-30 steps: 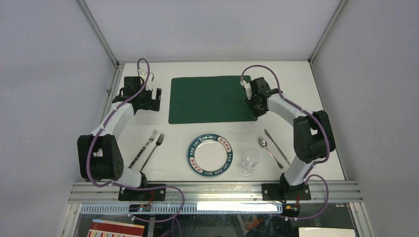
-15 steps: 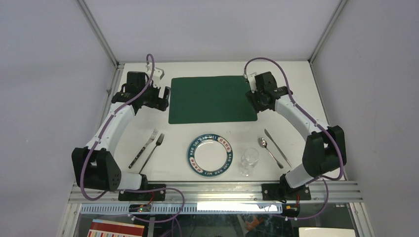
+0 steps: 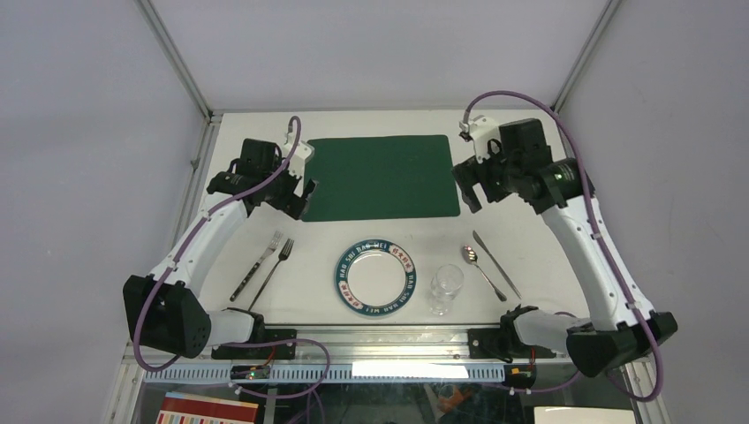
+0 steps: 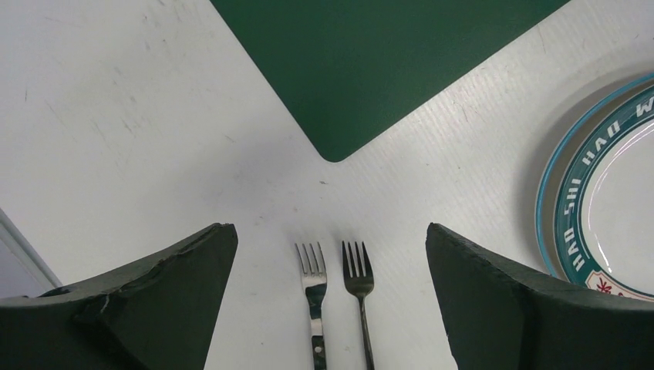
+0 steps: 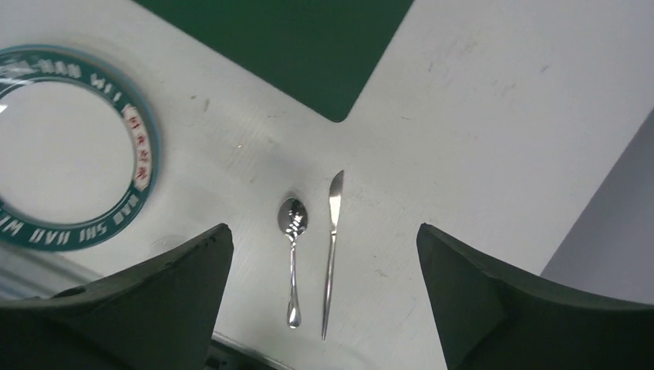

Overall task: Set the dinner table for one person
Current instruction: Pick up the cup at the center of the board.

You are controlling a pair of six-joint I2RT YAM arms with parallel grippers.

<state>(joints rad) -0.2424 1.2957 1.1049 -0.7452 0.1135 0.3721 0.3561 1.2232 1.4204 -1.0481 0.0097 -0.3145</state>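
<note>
Left gripper (image 4: 328,231), right gripper (image 5: 324,229) splayed, apparently above placemat (image 3: 382,177) corners; forks (image 4: 359,270), spoon (image 5: 293,220), knife (image 5: 333,223) nearby.

Silver fork (image 4: 313,287) beside dark fork (image 4: 359,287) on dinner table (image 4: 116,116); placemat (image 4: 370,62) above, plate (image 4: 572,220) right.

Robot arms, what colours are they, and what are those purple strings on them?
The left arm and right arm are smooth and white with chunky black joints. The purple strings are cables looping along each arm. The left gripper and right gripper each have two thick, dark, wedge-shaped fingers.
</note>
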